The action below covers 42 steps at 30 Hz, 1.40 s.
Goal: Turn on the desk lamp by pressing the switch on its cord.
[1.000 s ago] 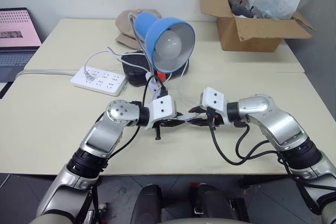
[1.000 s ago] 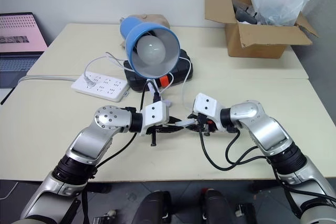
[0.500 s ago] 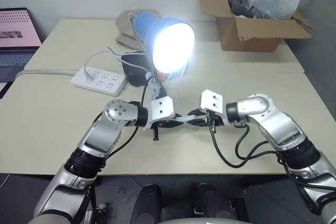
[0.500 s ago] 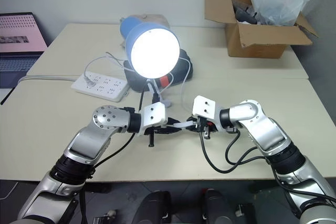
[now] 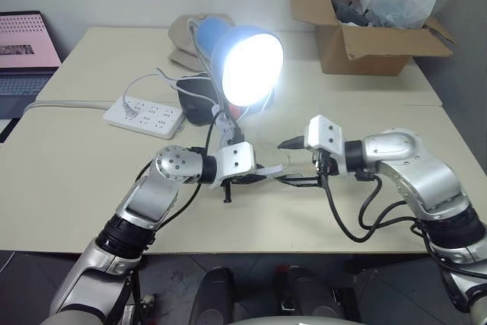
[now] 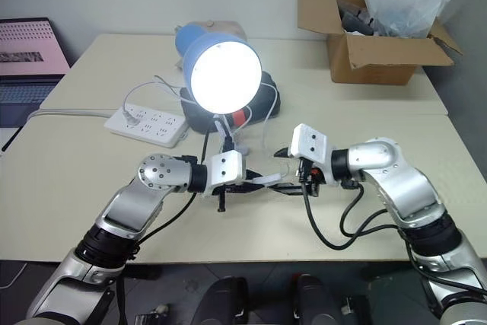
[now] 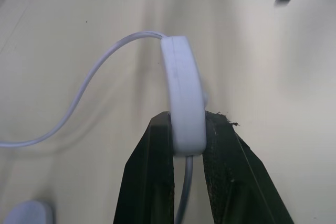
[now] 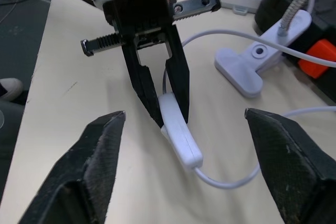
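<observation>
Near the centre of the head views, just above the table (image 5: 68, 180), the switch (image 8: 179, 136) is clamped between the closed fingers of the left hand (image 5: 262, 178). The right hand (image 8: 186, 129) is spread wide, empty, facing it. The desk lamp (image 5: 243, 62) is lit, upper centre.

Beige table (image 5: 68, 180) — power strip (image 5: 144, 116), cardboard box (image 5: 365, 39), lit desk lamp (image 5: 240, 58)

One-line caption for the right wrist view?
Left tool shut on the switch, cord trailing, between the open right tool's fingers.
</observation>
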Motion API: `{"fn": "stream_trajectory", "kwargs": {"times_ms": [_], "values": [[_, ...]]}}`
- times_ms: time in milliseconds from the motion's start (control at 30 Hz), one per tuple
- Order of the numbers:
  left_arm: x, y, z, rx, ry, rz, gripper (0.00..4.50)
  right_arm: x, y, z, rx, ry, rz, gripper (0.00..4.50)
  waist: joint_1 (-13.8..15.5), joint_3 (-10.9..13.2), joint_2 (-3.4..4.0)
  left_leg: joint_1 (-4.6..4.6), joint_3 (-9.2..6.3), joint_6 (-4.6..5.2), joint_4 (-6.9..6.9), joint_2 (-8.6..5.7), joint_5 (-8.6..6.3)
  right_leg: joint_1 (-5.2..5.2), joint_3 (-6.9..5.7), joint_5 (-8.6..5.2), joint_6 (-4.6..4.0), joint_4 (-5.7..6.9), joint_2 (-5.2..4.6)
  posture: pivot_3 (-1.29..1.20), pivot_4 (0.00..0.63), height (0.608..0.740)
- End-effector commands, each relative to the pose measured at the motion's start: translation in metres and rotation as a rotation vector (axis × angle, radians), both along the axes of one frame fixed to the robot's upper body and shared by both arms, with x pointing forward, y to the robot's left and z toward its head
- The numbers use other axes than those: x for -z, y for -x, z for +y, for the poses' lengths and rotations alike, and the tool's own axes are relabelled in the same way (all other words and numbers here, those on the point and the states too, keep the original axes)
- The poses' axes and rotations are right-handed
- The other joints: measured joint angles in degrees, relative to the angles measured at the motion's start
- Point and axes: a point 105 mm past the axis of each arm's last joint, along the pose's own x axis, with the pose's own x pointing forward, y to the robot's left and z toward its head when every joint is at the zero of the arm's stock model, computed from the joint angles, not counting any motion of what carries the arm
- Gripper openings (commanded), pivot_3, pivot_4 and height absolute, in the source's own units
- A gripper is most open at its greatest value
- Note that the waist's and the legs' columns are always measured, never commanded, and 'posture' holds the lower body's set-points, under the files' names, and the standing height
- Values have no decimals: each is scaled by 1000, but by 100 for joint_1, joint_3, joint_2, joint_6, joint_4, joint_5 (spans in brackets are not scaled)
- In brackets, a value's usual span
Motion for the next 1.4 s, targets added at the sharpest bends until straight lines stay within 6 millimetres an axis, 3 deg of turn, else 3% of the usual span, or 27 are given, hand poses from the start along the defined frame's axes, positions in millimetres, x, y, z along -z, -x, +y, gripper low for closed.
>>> {"fn": "stream_trajectory", "kwargs": {"times_ms": [33, 233, 400, 467, 533, 733, 900, 1233, 1400], "values": [[3, -12, -6, -46, 2, -61, 414, -12, 15, -15, 61, -9, -28, 4500, 6, 0, 0, 0, 0, 0, 0, -1, 0, 0, 0, 0, 0, 0, -1, 0, 150, 740], [8, -30, -5, -95, 6, -99, 414, -1, 41, -31, 184, -6, 35, 4500, -3, 0, -1, 4, 0, 0, 0, -1, 0, 1, 2, 0, 0, 1, -2, 0, 150, 740], [11, -32, -7, -71, 14, -81, 414, 13, 45, -38, 279, 30, 30, 4500, -16, -1, -1, 8, -3, 0, -1, -1, 0, 3, 2, 1, 1, 4, 0, 0, 150, 740], [11, -34, -6, -67, 11, -86, 1118, 16, 47, -39, 287, 37, 34, 4500, -15, -1, -1, 8, -3, 0, 0, -2, 0, 6, 1, 1, 2, 2, -1, 0, 150, 740], [9, -35, -5, -72, 15, -91, 1323, 18, 47, -40, 294, 39, 36, 4500, -16, -1, -1, 7, -2, 0, 0, -3, 0, 6, 2, 1, 2, 1, -2, 0, 150, 740], [0, -35, -2, -84, 55, -99, 2538, 20, 42, -44, 308, 51, 38, 4500, -17, -1, -1, 8, -3, 0, 0, -3, 0, 6, 1, 1, 2, 1, -1, 0, 150, 740], [-9, -13, 18, -76, 80, -60, 3673, 16, 37, -46, 305, 47, 13, 4500, -44, -1, -1, 8, -1, 0, -1, -1, 0, 4, 3, 1, 3, 0, 1, 0, 150, 740], [-47, 21, 71, -304, 271, -115, 3673, -3, 27, -58, 282, -23, -53, 4500, -20, -1, -2, 14, -2, 0, -1, -3, 0, 12, 2, 1, 4, -3, -6, 0, 150, 740], [-44, 41, 99, -390, 277, -30, 3673, -7, 33, -70, 246, -31, -59, 4500, -18, 0, -2, 17, -3, 0, -5, 0, 0, 13, -2, -1, 1, -4, -5, 0, 150, 740]]}}
